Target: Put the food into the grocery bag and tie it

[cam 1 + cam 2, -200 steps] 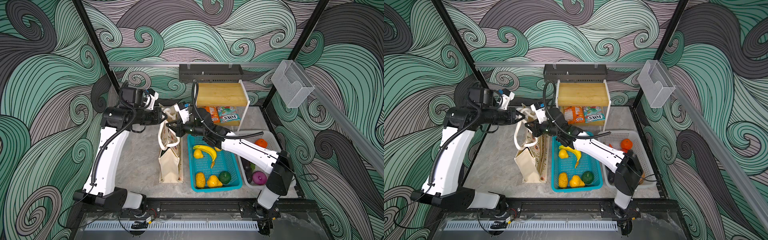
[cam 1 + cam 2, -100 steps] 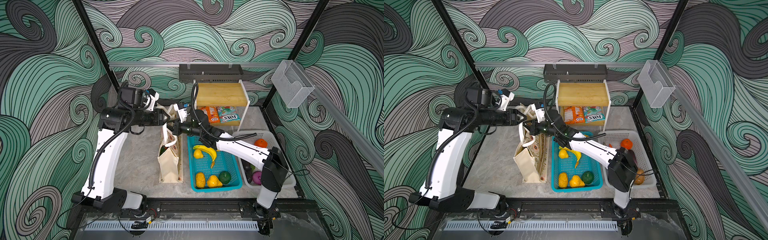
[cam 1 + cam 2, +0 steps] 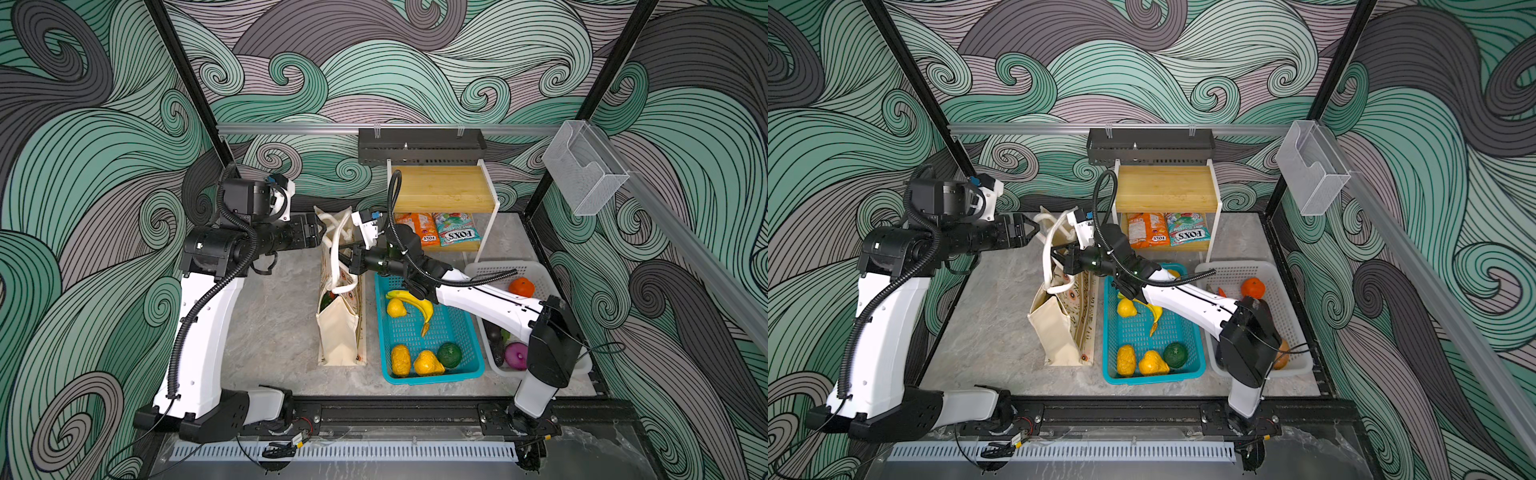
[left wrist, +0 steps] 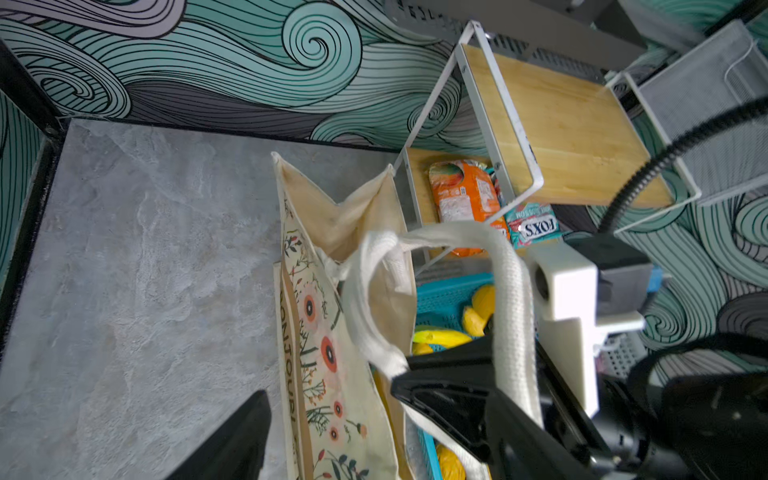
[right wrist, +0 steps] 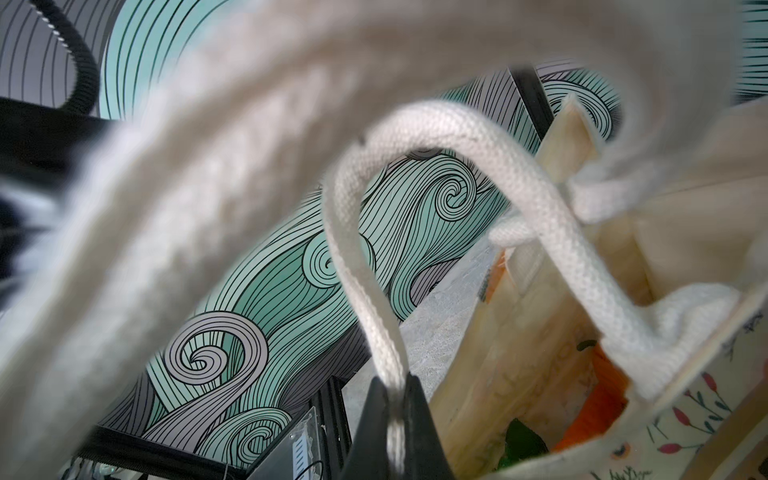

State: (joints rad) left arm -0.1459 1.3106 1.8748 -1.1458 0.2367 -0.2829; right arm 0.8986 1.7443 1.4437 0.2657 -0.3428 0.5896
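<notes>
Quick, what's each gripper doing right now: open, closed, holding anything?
Left gripper: open.
Right gripper: closed on a white rope handle of the grocery bag.

Find the tote bag [image 3: 338, 328] standing in the middle of the table [image 3: 270, 332]. At its 3 o'clock, just beside it, find the mesh basket [image 3: 453, 328], holding a banana [image 3: 415, 303] toward 12 o'clock. Farther out at 3 o'clock, find the second basket [image 3: 494, 270], with an orange [image 3: 520, 286] at its 12 o'clock end. Behind both, at 12 o'clock, find the shelf rack [image 3: 440, 193], snack packets [image 3: 457, 237] on its lower level.
</notes>
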